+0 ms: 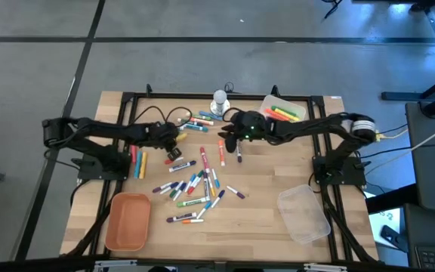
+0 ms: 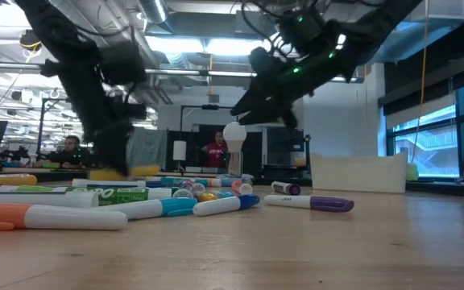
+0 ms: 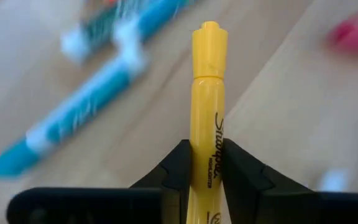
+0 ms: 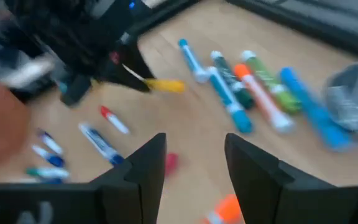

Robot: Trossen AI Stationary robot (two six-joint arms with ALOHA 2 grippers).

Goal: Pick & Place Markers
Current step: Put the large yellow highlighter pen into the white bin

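Observation:
Many markers (image 1: 195, 185) lie scattered on the wooden table's middle, with more at the far side (image 1: 198, 121). My left gripper (image 1: 174, 149) is left of the middle, shut on a yellow highlighter (image 3: 207, 93). The highlighter also shows in the right wrist view (image 4: 164, 85). My right gripper (image 1: 229, 136) hangs open and empty above the table, right of the far markers. Its fingers (image 4: 143, 165) stand apart over wood with markers on it. In the low view, the left arm (image 2: 107, 105) reaches down to the table and the right gripper (image 2: 256, 101) is well above it. My left gripper pinches the yellow highlighter's barrel (image 3: 206, 163) between its two fingers. The highlighter lies along the fingers, and its capped end (image 3: 209, 43) sticks out well past the fingertips. Its rear end is hidden between the fingers. It is close over the table; I cannot tell whether it touches.
An orange tray (image 1: 127, 221) stands at the near left. A clear plastic container (image 1: 304, 214) stands at the near right. A clear bin (image 1: 282, 112) with several markers stands at the far right. A silver-white knob object (image 1: 219, 100) stands at the far middle.

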